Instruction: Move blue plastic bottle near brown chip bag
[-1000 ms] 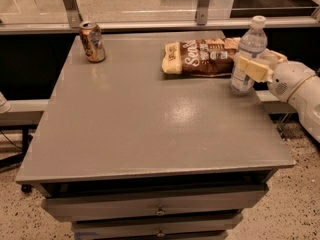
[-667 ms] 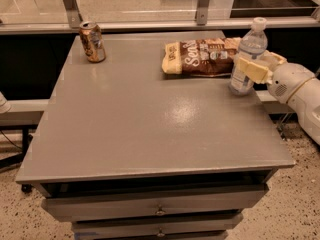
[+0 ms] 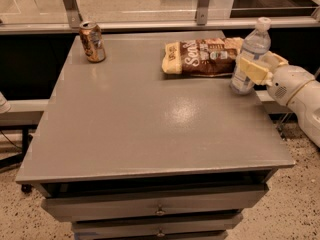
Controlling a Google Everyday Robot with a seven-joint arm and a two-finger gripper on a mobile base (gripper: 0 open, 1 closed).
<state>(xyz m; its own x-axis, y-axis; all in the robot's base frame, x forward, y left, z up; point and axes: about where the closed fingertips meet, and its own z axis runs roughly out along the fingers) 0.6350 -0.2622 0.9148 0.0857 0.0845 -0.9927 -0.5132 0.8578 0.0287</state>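
Only the one camera view to go on. The blue plastic bottle (image 3: pixel 254 44) stands upright at the far right of the bench (image 3: pixel 150 129), just beside the right end of the brown chip bag (image 3: pixel 202 57), possibly touching it, hard to say. The end effector (image 3: pixel 256 66) comes in from the right and is opening round the bottle's middle, pale pads on either side of it. The bottle's base looks to be down on the bench. So I'd call the move itself pretty much done; what's left is to finish letting go and back off without tipping it. The soda can (image 3: pixel 92 41) sits well apart, far left corner.
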